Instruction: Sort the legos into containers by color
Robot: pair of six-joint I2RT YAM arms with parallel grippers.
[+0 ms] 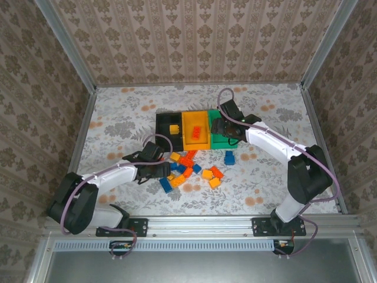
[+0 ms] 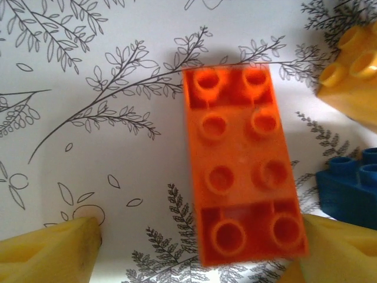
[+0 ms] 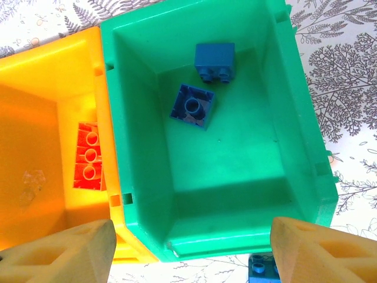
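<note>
On the patterned table (image 1: 118, 118), near its middle, a black bin (image 1: 166, 125), an orange-yellow bin (image 1: 195, 140) and a green bin (image 1: 219, 140) stand joined in a row, with loose bricks (image 1: 188, 171) in yellow, orange-red and blue scattered just in front. The left gripper (image 2: 197, 236) hangs low over that scatter, jaws apart and straddling an orange-red eight-stud brick (image 2: 241, 165) that lies flat on the table. One pad (image 2: 336, 247) is at the brick's corner and the other stands clear of it. The right gripper (image 3: 193, 236) hovers above the green bin with its fingers (image 3: 59, 253) spread wide and nothing between them. Two blue bricks (image 3: 192, 106) lie inside that bin, and a red brick (image 3: 89, 156) lies in the orange-yellow bin.
</note>
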